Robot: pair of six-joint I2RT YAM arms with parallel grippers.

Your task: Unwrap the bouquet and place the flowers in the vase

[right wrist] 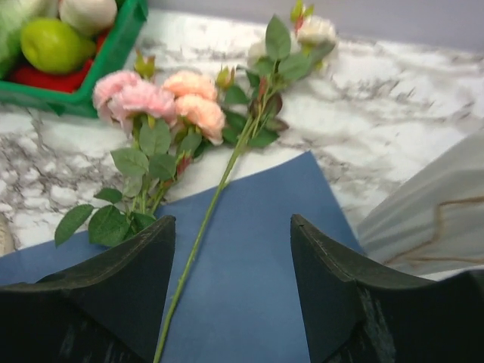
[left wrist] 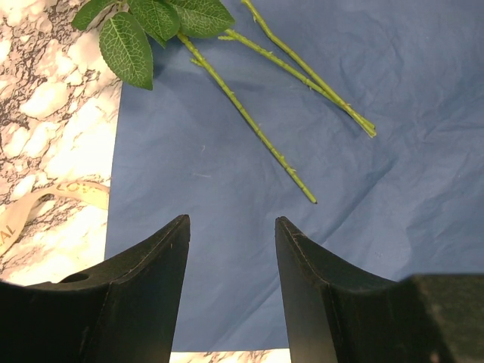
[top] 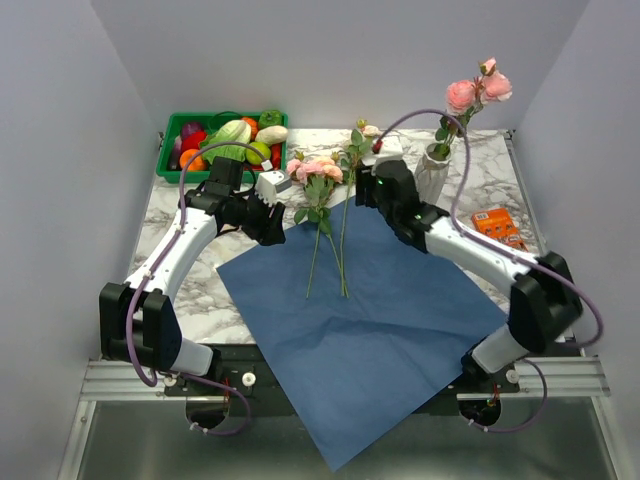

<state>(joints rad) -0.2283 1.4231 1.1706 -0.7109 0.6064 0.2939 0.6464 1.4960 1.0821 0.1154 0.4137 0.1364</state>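
Blue paper sheet [top: 380, 340] lay flat and opened out on the marble table [top: 190, 290], with one corner hanging past the near edge. A few loose flowers [top: 318, 172] lay across its far part, stems on the paper. Their pink and peach blooms were off it on the marble, near the green crate [top: 222, 118] of toy vegetables. Vase [top: 432, 178] stood upright at far right, just off the sheet, with pink roses [top: 476, 90] already in it. Left gripper [left wrist: 231, 227] was released, jaws apart over bare paper with nothing between them and the stem ends ahead of it (beige ribbon [left wrist: 53, 198] on the marble to its left). Right gripper [right wrist: 231, 223] was also released and empty, jaws wide above the sheet's far edge. One stem [right wrist: 198, 242] lay on the paper below the gap, ungripped. Orange packet [top: 497, 225] sat near the vase, to its right.
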